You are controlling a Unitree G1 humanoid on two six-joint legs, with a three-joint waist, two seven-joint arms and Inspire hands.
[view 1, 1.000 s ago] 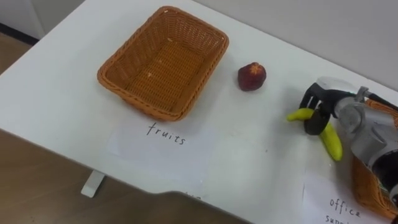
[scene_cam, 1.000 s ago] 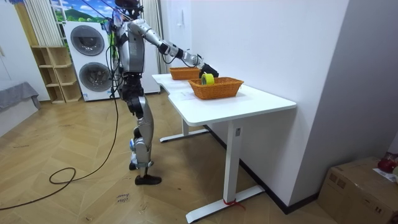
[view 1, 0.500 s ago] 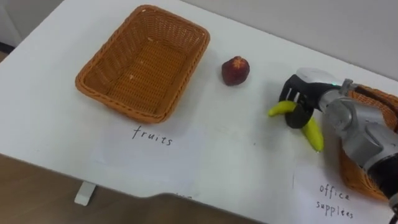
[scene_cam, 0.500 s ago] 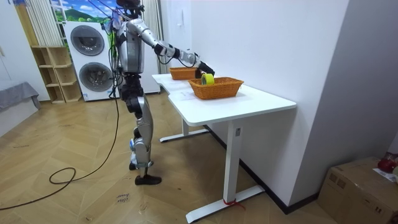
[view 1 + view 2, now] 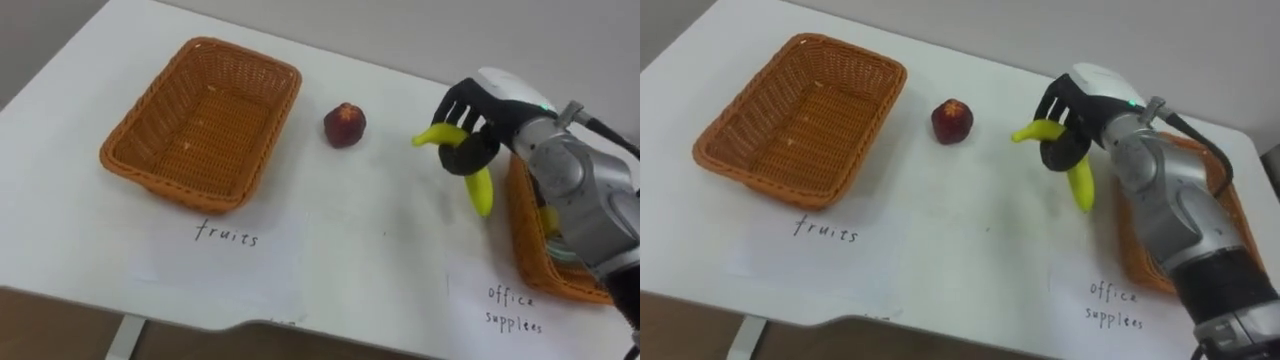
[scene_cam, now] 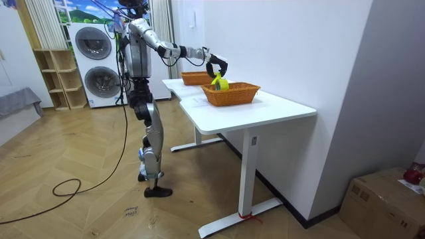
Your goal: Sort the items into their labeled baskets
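Note:
My right hand (image 5: 482, 108) is shut on a yellow banana (image 5: 480, 190), holding it in the air above the white table (image 5: 360, 250), just left of the office-supplies basket (image 5: 527, 245). The banana hangs with one end pointing down and the other sticking out left of the hand. A dark red fruit (image 5: 344, 124) lies on the table between the hand and the empty wicker fruit basket (image 5: 275, 130) at the left. In the room view I stand at the table's side with my right arm stretched out and the hand (image 6: 216, 66) raised over the near basket (image 6: 232, 95).
Paper labels lie at the front: "fruits" (image 5: 226, 236) before the left basket, "office supplies" (image 5: 513, 308) before the right one. Something yellow (image 5: 548, 218) rests inside the office basket. The table's front edge (image 5: 300, 325) is close. Washing machines (image 6: 93, 60) stand behind me.
My right hand has lifted the banana off the table and carried it up. The head camera has shifted, so baskets and fruit sit further left in the picture.

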